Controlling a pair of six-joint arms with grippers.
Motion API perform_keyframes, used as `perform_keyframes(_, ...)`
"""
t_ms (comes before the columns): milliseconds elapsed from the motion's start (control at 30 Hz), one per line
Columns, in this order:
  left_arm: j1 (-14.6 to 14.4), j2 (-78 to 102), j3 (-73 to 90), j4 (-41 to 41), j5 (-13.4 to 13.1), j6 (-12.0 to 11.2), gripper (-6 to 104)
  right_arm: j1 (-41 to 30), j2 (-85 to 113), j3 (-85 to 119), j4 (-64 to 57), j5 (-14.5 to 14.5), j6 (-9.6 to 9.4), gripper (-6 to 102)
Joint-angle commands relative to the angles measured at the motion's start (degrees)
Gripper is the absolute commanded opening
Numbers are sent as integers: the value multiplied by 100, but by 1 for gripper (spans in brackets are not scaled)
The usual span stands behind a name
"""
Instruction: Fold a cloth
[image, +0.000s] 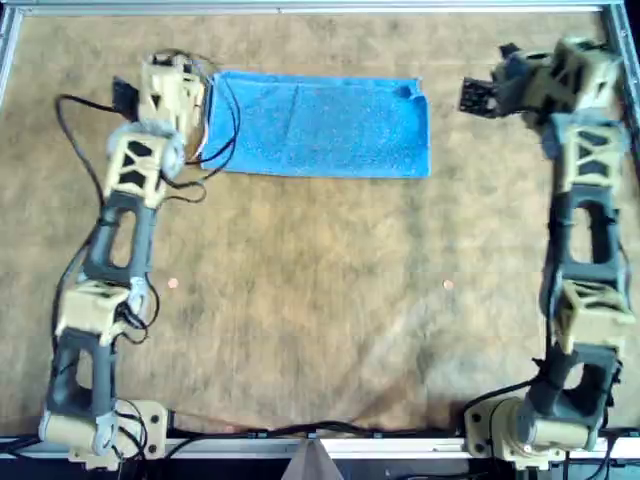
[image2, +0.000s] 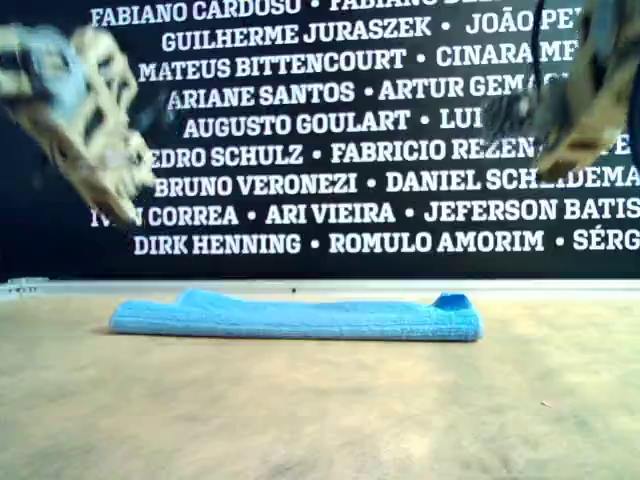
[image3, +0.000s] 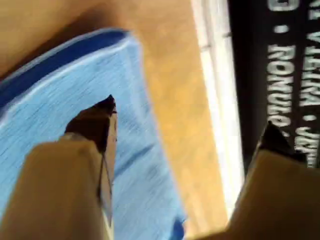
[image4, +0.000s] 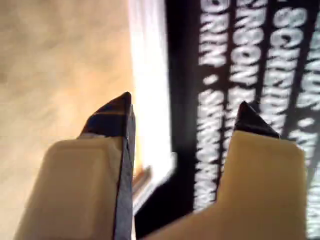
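The cloth (image: 318, 125) lies flat on the brown table (image: 320, 300), near the far edge, folded into a long strip. One small corner sticks up at its end (image2: 452, 301).

My first claw (image3: 187, 117) hangs over one end of the cloth. Its jaws are wide apart and hold nothing. That arm reaches along the table's side edge, bent at its joints.

My second claw (image4: 185, 107) is up in the air beyond the other end of the cloth. Its jaws are apart too, and empty.

A black wall (image2: 350, 140) behind the table has white names on it, such as "ARIANE SANTOS", "DIRK HENNING" and "ROMULO AMORIM".
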Motion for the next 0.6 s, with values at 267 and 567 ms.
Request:
perform_keyframes(267,-536,3981,1046,2918,-79,-2698,100,0,1846,-316,3806,-9,70,81)
perform_keyframes(567,-914,7937,5607,2804,-97,-2777,100,105,5159,2136,3779,-35,62,81)
